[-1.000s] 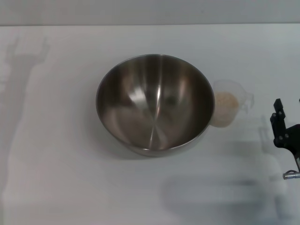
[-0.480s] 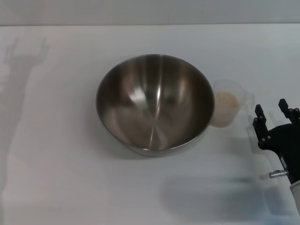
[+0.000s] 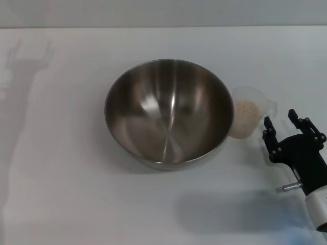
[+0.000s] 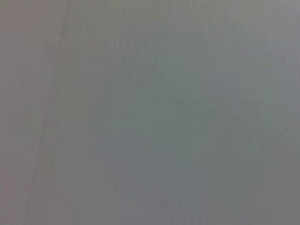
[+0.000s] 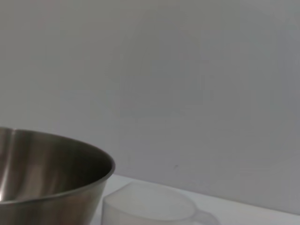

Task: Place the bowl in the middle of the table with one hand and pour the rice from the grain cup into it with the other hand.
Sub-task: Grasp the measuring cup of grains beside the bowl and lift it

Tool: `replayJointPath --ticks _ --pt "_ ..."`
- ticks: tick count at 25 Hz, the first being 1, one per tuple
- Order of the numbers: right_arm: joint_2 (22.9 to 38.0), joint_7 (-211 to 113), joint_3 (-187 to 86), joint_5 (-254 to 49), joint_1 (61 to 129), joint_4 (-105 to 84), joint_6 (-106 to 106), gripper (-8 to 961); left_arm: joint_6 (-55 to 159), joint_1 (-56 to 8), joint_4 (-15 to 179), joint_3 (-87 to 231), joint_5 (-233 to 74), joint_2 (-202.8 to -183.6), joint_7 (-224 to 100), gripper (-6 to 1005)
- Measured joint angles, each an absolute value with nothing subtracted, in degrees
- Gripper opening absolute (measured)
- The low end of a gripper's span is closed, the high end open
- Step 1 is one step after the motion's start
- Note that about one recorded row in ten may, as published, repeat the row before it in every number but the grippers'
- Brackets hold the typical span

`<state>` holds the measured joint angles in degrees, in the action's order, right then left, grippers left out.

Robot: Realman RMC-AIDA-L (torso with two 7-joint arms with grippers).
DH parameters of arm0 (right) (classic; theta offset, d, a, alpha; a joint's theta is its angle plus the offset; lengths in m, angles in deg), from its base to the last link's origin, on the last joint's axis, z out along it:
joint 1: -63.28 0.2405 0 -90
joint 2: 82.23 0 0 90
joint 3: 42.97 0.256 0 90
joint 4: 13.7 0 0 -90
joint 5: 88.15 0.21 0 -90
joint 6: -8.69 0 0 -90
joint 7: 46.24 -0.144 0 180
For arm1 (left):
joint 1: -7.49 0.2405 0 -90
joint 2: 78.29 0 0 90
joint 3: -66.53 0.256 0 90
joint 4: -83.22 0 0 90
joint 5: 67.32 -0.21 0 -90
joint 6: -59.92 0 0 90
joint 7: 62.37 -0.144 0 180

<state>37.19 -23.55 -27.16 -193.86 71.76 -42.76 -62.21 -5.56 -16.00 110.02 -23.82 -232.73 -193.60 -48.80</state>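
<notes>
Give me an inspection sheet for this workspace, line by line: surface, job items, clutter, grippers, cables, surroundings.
Surface: white table, bare around the items.
Bowl: steel bowl upright mid-table, empty inside.
Grain cup: clear grain cup upright on the bowl's right, close beside its rim; whether they touch is unclear.
Rice: rice inside the cup, none in the bowl.
Clutter: nothing seen.
Grippers: right gripper open, just right of the cup, not gripping it; left gripper not in view.
Cables: nothing seen.
Surroundings: plain grey wall behind the table.

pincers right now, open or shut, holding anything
Right pincer: open, empty, just short of the cup.
Left pincer: not in view.
</notes>
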Motion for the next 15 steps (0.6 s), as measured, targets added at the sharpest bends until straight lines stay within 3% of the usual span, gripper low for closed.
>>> replayJointPath --ticks 15 --pt "37.22 -24.2 -26.13 -193.71 73.35 -40.91 -60.44 507 -5.65 -15.97 110.03 -24.43 -232.73 -193.85 -48.84 811"
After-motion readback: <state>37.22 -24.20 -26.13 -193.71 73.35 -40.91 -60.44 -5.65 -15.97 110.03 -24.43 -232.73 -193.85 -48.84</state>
